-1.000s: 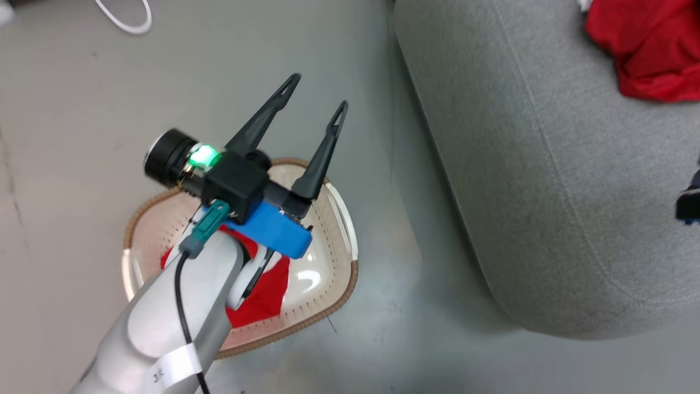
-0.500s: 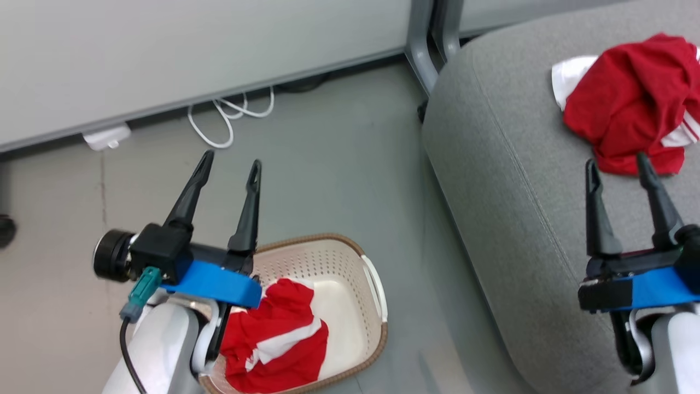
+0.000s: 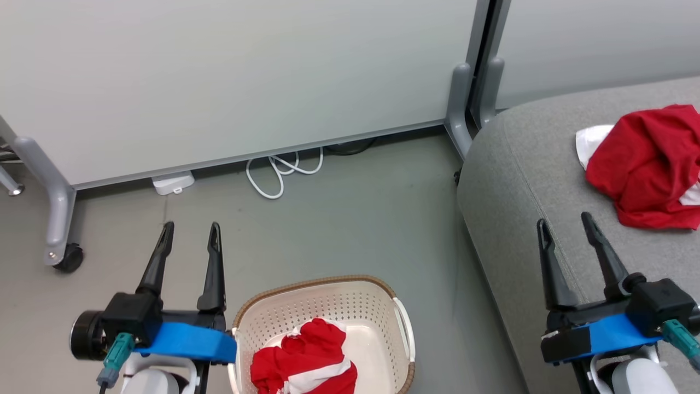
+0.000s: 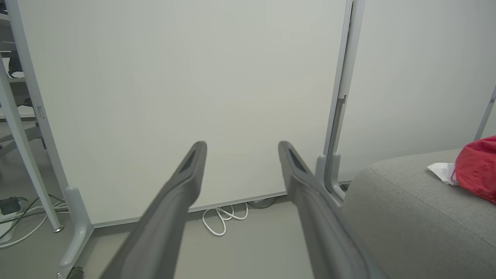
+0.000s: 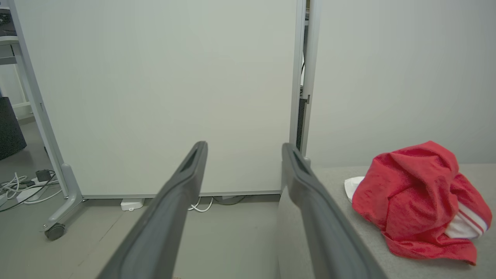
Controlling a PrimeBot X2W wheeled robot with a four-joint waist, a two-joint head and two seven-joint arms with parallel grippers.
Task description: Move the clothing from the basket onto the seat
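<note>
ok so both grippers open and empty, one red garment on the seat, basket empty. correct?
Not the basket: the head view shows a red and white garment bunched inside it. The rest holds: the left gripper and the right gripper are open and empty, and one red garment lies on the seat.

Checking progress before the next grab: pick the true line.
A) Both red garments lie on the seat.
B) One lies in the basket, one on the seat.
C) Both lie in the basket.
B: one red garment lies in the basket, the second red garment on the seat.
</note>
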